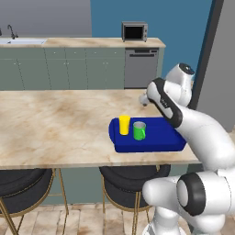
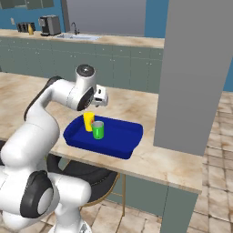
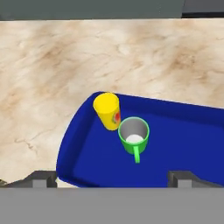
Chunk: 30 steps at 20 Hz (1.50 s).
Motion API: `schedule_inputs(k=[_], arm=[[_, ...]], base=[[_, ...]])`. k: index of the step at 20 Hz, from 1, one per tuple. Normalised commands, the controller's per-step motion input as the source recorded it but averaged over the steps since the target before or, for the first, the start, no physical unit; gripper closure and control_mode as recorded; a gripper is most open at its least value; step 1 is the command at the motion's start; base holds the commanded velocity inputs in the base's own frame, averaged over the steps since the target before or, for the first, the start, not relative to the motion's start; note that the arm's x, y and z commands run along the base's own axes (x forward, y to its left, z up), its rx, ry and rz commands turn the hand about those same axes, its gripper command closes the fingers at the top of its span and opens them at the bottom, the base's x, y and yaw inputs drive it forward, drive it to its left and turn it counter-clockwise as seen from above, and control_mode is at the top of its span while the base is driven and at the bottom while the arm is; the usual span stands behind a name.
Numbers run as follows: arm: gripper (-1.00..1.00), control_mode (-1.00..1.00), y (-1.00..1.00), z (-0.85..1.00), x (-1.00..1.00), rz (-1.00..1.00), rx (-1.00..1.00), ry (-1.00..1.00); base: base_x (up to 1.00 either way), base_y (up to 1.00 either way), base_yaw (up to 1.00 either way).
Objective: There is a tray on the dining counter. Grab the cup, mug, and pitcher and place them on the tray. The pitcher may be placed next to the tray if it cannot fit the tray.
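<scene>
Beige marble of the dining counter (image 1: 55, 124) runs across my views, with the back kitchen counter behind it. On the counter, close to the near edge, lies the blue tray (image 3: 183, 144). Inside it stand the cup (image 3: 107, 110) and the mug (image 3: 134, 133), both upright at one end of the tray, almost touching each other. The cup is closed side up or simply yellow on top; I cannot say which. The mug is open, pale inside, and seems empty, and its handle points toward my hand camera. The rest of the tray floor is bare.

My gripper (image 3: 111, 177) hangs above the tray with the jaws wide apart, holding nothing.

A small yellow thing (image 2: 30, 29) stands on the back counter beside the coffee machine (image 2: 49, 24); it may be the pitcher, but it is too small to be sure.

I judge the cup and mug are done and the pitcher is left. It should be rigid, smooth and a bit slippery, heavier than the cups, with a rounded body. I would take it at the narrow neck, or low on the body if the jaws can span it, and keep it upright.
</scene>
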Motion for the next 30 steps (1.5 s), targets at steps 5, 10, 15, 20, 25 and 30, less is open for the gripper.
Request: schedule_inputs(k=[5, 10, 15, 20, 25, 30], arm=[[-1.00, -1.00, -0.14, 0.26, -0.36, -0.02, -0.06, 0.12], [-1.00, -1.00, -0.15, 0.00, -0.59, -0.06, -0.10, 0.01], [-1.00, -1.00, -0.02, 0.06, -0.54, -0.06, -0.08, 0.00], [-1.00, -1.00, 0.00, 0.20, -0.38, -0.02, -0.04, 0.00], [-1.00, -1.00, 0.00, 0.35, -0.33, -0.02, -0.03, 0.05], [-1.00, -1.00, 0.00, 0.36, -0.21, 0.00, 0.00, 0.06]], base=[[0.00, 0.00, 0.00], [0.00, 0.00, 0.00], [0.00, 0.00, 0.00], [0.00, 0.00, 0.00], [0.00, 0.00, 0.00], [0.00, 0.00, 0.00]])
